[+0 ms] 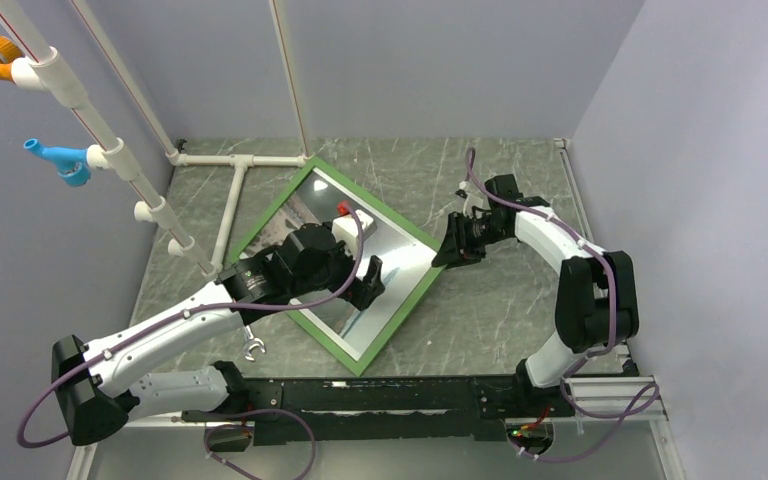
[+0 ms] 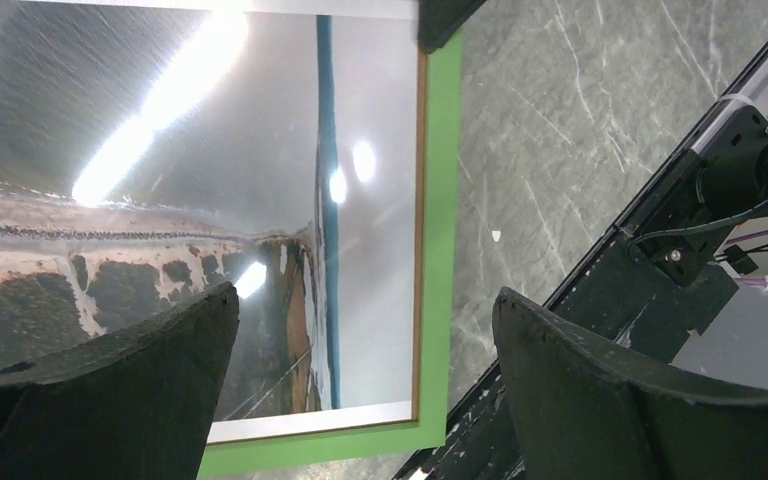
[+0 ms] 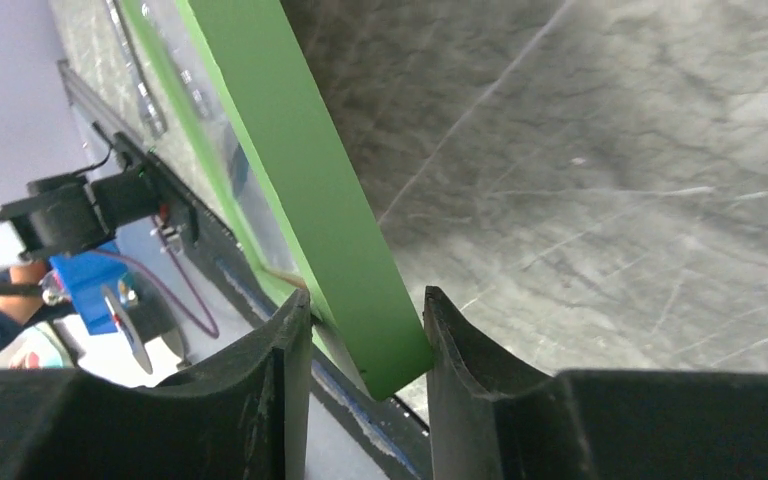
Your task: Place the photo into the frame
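The frame (image 1: 397, 315) is tilted green face up, its right corner raised off the grey marble table, turned like a diamond. The photo (image 1: 405, 265) sits inside it. The left wrist view shows the photo (image 2: 160, 200), with grey sky, brown-and-white land, a blue stripe and a white margin, all within the green border (image 2: 442, 200). My left gripper (image 1: 365, 280) is open and empty above the photo, with its jaws wide apart (image 2: 365, 300). My right gripper (image 1: 450, 250) is shut on the frame's right corner. There the green edge (image 3: 300, 170) sits between its two fingers (image 3: 365, 305).
A white pipe stand (image 1: 235, 190) lies on the table behind the frame's left side, and slanted poles (image 1: 110, 150) rise at the left. A black rail (image 1: 410, 395) runs along the near edge. Walls close in at the back and right.
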